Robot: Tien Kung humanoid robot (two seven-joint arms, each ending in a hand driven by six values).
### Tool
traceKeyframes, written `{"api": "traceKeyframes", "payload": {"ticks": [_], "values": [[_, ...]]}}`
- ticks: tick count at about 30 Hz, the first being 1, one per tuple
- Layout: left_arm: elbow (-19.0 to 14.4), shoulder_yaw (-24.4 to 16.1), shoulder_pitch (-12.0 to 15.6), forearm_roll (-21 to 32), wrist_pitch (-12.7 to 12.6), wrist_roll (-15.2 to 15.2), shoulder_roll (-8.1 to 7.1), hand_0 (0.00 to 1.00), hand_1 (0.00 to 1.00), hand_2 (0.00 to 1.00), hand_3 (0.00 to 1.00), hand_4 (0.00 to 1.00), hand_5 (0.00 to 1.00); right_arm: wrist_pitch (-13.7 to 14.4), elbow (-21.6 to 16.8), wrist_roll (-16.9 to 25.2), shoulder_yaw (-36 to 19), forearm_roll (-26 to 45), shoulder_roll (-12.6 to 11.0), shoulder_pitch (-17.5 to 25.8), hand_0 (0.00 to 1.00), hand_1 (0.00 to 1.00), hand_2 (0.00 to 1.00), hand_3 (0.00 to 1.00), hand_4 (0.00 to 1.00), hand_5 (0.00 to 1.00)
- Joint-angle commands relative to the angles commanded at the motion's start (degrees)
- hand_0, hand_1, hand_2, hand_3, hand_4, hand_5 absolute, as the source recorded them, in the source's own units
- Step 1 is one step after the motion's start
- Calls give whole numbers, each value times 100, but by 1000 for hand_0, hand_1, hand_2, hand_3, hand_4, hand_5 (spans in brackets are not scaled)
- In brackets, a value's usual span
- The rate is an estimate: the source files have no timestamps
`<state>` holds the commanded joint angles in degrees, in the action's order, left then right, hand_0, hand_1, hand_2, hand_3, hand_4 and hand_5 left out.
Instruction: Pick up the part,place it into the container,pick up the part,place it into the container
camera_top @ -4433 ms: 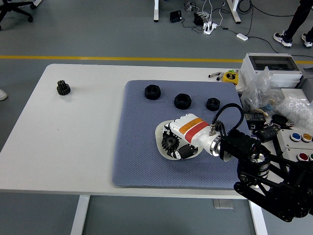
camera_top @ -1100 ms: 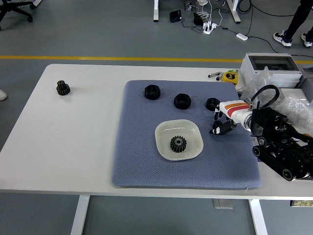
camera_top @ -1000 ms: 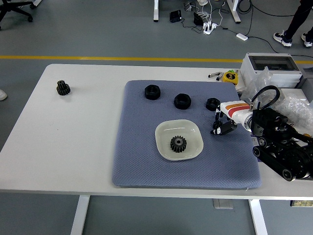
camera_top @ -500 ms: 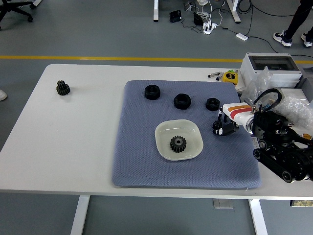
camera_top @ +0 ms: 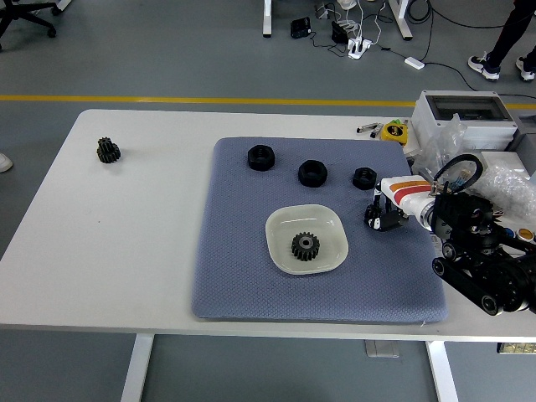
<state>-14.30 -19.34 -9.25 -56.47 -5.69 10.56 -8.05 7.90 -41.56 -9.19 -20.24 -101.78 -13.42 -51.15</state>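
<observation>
Right robot hand (camera_top: 383, 213) withdrew from dish (camera_top: 281, 243) | fingers empty, relaxed | gear (camera_top: 306, 246) inside

black gear (camera_top: 305, 246), white bowl (camera_top: 285, 226), blue mat (camera_top: 243, 276)

The right arm (camera_top: 481, 260) is cut off by the right edge of the frame; its shoulder end is out of sight. On the right hand (camera_top: 387, 209), near centre right, the fingers are folded under the white shell; whether they enclose anything cannot be told. At upper right, the grey box (camera_top: 463, 117) is partly covered by clear plastic bags (camera_top: 469, 167), whose contents are indistinct. The button panel (camera_top: 521, 239) runs off the right edge. A person's legs (camera_top: 505, 42) are cropped at the top right corner.
</observation>
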Motion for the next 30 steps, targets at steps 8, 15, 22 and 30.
{"api": "traceKeyframes", "payload": {"ticks": [8, 15, 22, 30], "values": [[-4, 15, -6, 16, 10, 0, 13, 669, 634, 636, 592, 643, 588, -47, 11, 32, 32, 17, -15, 49, 52, 158, 273, 382, 789, 337], [4, -7, 18, -6, 0, -4, -11, 670, 635, 635, 592, 643, 589, -34, -124, 44, -8, 28, -87, 106, 27, 120, 246, 367, 790, 342], [4, -14, 40, -13, 5, -1, -16, 670, 634, 635, 591, 643, 589, -28, -470, 8, -162, -190, -173, 165, 2, 88, 217, 350, 758, 323], [-4, 5, 30, -4, 27, -1, -11, 669, 634, 637, 591, 643, 588, -56, -1070, -74, -385, -559, -280, 175, 2, 78, 208, 348, 755, 319]]}}
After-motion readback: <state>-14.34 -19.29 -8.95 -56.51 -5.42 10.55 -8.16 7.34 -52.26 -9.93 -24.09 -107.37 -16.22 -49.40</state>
